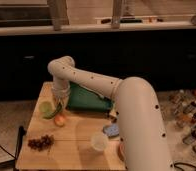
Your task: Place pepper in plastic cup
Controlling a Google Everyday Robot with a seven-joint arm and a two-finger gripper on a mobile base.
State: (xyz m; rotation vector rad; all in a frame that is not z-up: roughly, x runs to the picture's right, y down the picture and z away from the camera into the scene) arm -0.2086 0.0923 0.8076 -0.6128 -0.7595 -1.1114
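Note:
The plastic cup (46,108) is a pale-green tumbler at the left of the wooden table (76,142). The green pepper (56,111) hangs as a thin curved shape just right of the cup's rim, under my gripper. My gripper (60,103) points down from the white arm, right beside and slightly above the cup. An orange-red fruit (60,120) lies just below the gripper on the table.
A green bin (88,99) lies right of the gripper. A white cup (99,141) stands at the front middle, a bunch of dark grapes (40,143) at the front left, a blue packet (111,130) near the arm. Bottles (188,112) stand on the right.

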